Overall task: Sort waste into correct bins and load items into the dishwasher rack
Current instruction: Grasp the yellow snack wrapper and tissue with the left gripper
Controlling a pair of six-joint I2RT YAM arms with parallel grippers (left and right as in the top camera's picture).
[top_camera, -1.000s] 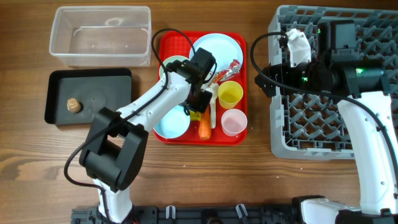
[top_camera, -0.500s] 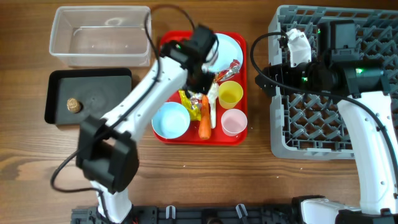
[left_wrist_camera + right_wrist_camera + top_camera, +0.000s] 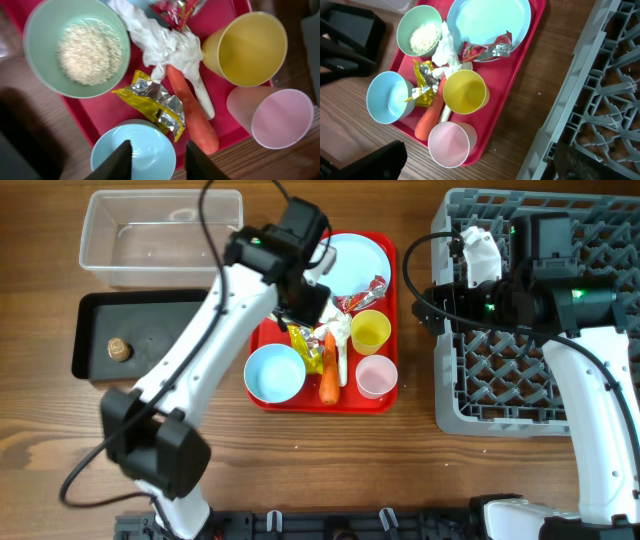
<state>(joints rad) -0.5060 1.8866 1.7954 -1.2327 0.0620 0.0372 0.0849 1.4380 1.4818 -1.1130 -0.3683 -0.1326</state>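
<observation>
Wood-grain tabletop [image 3: 330,450], red tray [image 3: 320,407] at its middle. Tray's near row: empty blue bowl [image 3: 275,373], carrot [image 3: 329,377], pink cup [image 3: 376,376]. Behind these: yellow wrapper [image 3: 303,345], yellow cup [image 3: 370,332], tissue [image 3: 160,42] draped over the spoon [image 3: 202,95], only part of the handle showing. Left gripper [image 3: 159,156] hovers above the yellow wrapper, jaws parted, nothing between. Rice bowl [image 3: 75,45] is hidden under the left arm from overhead. Red wrapper [image 3: 362,300] lies on the plate [image 3: 360,258]. Black tray [image 3: 150,315] at the left edge holds the brown lump [image 3: 119,349]. Clear tub [image 3: 150,245] in the far left corner. Rack [image 3: 500,380] along the right edge, cut off by the frame; right gripper [image 3: 430,305] beside its left rim, fingers blurred, spread wide.
</observation>
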